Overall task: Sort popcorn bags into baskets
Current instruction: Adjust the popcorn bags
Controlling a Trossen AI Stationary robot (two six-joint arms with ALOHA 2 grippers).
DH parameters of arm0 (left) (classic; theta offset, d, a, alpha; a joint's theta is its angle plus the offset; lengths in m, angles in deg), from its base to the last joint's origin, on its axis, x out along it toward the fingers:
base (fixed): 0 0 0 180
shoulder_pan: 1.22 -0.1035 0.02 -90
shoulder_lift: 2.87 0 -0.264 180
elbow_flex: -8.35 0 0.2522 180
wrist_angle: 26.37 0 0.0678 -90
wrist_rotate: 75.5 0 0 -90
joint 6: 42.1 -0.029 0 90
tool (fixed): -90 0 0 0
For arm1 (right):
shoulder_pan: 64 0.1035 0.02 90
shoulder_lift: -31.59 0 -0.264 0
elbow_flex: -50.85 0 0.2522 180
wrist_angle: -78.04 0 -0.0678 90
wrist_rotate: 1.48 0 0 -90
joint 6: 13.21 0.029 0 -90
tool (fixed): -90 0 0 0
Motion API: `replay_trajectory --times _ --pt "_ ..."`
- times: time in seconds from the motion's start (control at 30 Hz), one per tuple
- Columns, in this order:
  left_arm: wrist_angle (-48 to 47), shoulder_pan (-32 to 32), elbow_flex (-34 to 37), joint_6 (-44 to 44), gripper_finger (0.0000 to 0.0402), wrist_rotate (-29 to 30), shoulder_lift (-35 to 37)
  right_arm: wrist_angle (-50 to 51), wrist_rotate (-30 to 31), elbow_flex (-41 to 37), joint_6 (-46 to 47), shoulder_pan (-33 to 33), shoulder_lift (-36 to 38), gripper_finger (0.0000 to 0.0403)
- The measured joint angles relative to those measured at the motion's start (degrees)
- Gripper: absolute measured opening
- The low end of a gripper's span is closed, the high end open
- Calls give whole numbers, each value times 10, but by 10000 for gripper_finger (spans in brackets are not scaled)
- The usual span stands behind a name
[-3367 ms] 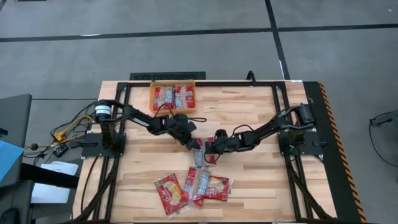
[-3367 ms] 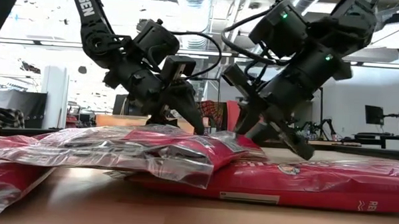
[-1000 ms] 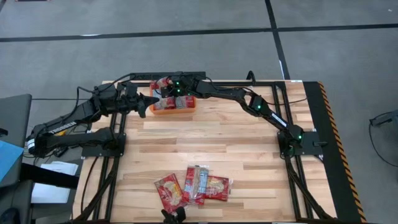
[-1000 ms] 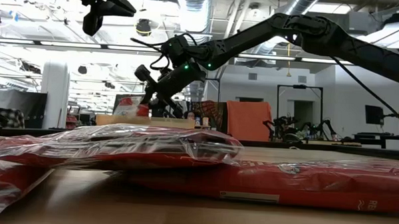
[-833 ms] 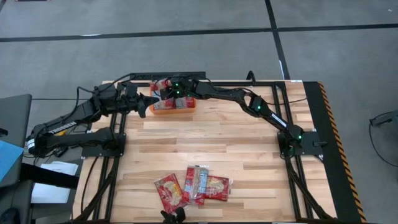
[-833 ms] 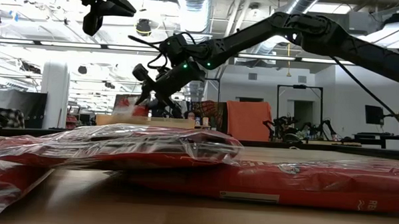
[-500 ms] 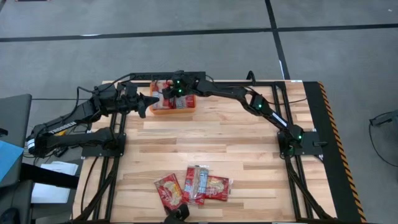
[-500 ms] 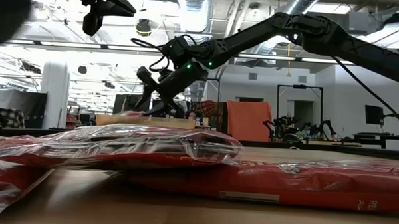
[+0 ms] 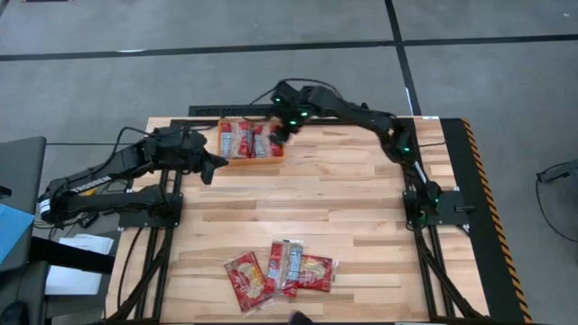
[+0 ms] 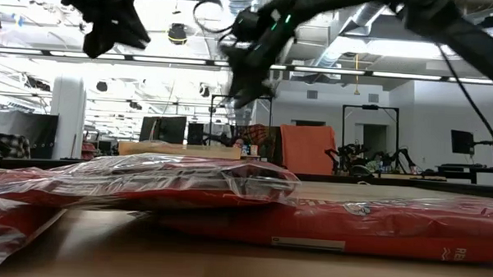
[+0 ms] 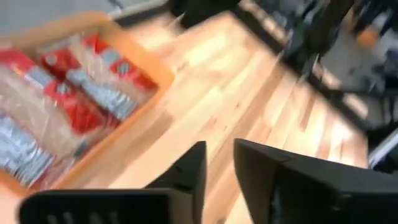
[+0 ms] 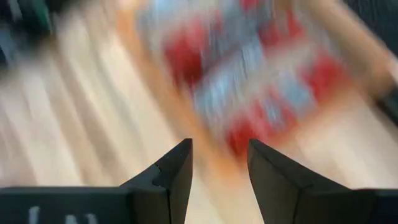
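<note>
The orange basket (image 9: 252, 161) stands at the table's far edge with several red popcorn bags (image 9: 240, 140) lying flat in it; it also shows in the left wrist view (image 11: 147, 60). Several more bags (image 9: 280, 271) lie in an overlapping pile near the table's near edge, close to the low camera (image 10: 187, 182). My right gripper (image 9: 276, 134) hangs open and empty above the basket's right end (image 12: 219, 163). My left gripper (image 9: 213, 167) is open and empty, just off the basket's near left corner (image 11: 219, 163).
Bare wood lies between the basket and the pile of bags. Black frame rails (image 9: 176, 226) run along the table's left, right and far sides. The arm bases (image 9: 424, 203) stand at the left and right edges.
My right gripper has lowered a bag into the basket's left part, let go of it, then risen and gone toward the table's right edge, open and empty. The bag now lies in the basket. My left gripper has gone up and toward the basket.
</note>
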Motion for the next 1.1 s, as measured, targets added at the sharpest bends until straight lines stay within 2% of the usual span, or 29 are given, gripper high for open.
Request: replay_trajectory --times 0.13,0.23,0.37,0.5,0.73,0.83,0.97,1.1 --pt "-8 22 16 -7 140 7 -8 193 12 0 -24 36 73 167" --pt "24 43 42 -9 191 -11 -23 281 43 -6 13 80 121 166" --pt "84 71 80 -7 247 -63 -60 271 98 -63 119 168 200 171" --pt "155 101 105 20 282 -73 -115 276 158 -153 251 278 259 179" --pt "267 168 107 82 293 -90 -229 198 191 -338 566 461 321 212" --pt "314 208 107 132 289 -78 -278 127 205 -406 682 522 329 229" --pt "406 276 107 207 286 -39 -340 -47 226 -489 766 586 325 234" --pt "509 347 106 278 285 9 -401 -203 263 -560 811 627 295 233"
